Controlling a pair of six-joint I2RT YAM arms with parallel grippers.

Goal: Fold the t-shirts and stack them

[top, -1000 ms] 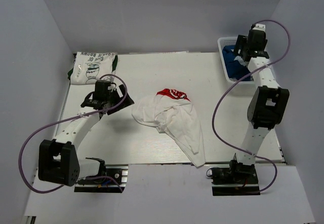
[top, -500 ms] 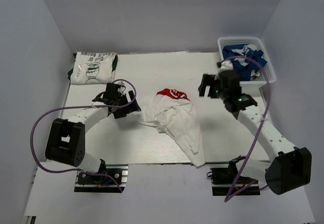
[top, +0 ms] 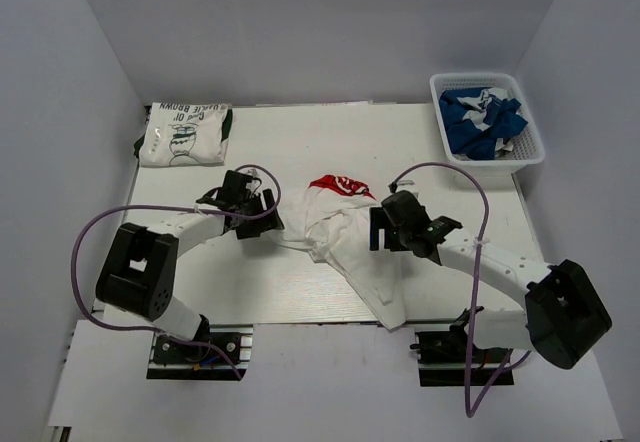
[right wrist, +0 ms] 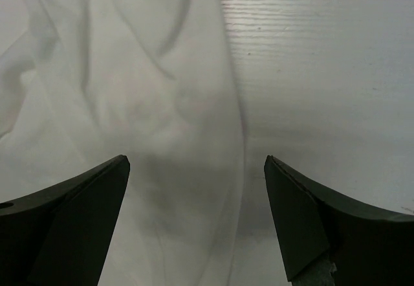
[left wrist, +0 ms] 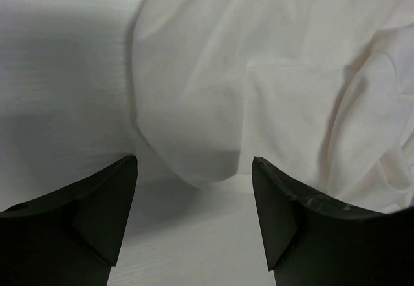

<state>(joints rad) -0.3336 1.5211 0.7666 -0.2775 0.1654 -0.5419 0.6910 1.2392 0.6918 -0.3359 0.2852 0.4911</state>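
A crumpled white t-shirt with a red graphic [top: 345,242] lies in the middle of the table. My left gripper [top: 270,217] sits low at its left edge, open; in the left wrist view the shirt's hem [left wrist: 194,137] lies just ahead of the left gripper [left wrist: 194,163], with bare table between the jaws. My right gripper [top: 376,230] stands open at the shirt's right side, and in the right wrist view the right gripper [right wrist: 196,163] straddles the cloth's edge [right wrist: 162,105]. A folded white t-shirt with green print [top: 185,134] rests at the far left. A blue t-shirt [top: 480,122] fills the basket.
The white mesh basket [top: 536,147] stands at the table's far right corner. White walls close in the table on the left, back and right. Purple cables loop from both arms above the tabletop.
My right arm swung from the basket down to the crumpled shirt's right side. My left gripper slid right to the shirt's left edge, and its jaws narrowed slightly.
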